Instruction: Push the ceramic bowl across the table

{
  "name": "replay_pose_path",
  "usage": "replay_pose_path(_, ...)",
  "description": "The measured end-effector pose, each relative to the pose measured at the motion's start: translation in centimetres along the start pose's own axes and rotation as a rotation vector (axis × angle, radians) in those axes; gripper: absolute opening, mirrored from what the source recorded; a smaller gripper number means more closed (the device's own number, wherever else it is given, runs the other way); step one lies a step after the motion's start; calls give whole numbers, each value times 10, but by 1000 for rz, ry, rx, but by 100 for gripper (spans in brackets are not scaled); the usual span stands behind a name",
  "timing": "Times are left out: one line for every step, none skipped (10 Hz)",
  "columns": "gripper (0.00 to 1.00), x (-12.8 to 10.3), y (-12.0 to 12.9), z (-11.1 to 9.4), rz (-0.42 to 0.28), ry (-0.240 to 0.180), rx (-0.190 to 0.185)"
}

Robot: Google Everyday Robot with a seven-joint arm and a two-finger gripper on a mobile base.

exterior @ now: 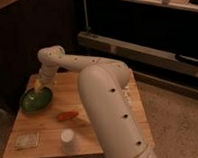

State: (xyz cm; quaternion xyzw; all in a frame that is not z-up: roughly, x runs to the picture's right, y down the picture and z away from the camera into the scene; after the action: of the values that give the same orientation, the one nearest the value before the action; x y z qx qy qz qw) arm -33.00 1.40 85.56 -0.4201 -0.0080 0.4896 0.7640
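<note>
The green ceramic bowl (35, 100) sits at the left edge of the wooden table (100, 86), about mid-depth. My white arm reaches across the table from the right and bends down at the far left. The gripper (38, 84) hangs over the bowl's far rim, still a little above it.
A white upturned cup (68, 139) stands near the table's front edge. A small red-orange object (68, 115) lies in the middle. A pale flat packet (26, 141) lies at the front left corner. Dark cabinets and a shelf unit stand behind.
</note>
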Motion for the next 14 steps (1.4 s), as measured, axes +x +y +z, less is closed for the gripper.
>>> replay_pose_path(65,0,7,7,3,28,-13)
replay_pose_path(65,2,6,10,10,53,-18)
replay_pose_path(65,4,7,12,15,73,-25)
replay_pose_path(65,11,14,19,13,109,-39)
replay_pose_path(65,16,25,24,6,128,-54)
replay_pose_path(65,22,28,27,5,144,-61)
replay_pose_path(65,29,28,32,3,151,-79)
replay_pose_path(65,32,31,34,-11,149,-94)
replay_pose_path(65,33,32,36,-18,149,-102)
replay_pose_path(65,34,32,39,-26,148,-110)
replay_pose_path(65,36,32,43,-30,148,-122)
replay_pose_path(65,37,32,48,-33,149,-129)
replay_pose_path(65,38,32,51,-35,148,-130)
replay_pose_path(65,39,31,54,-39,143,-123)
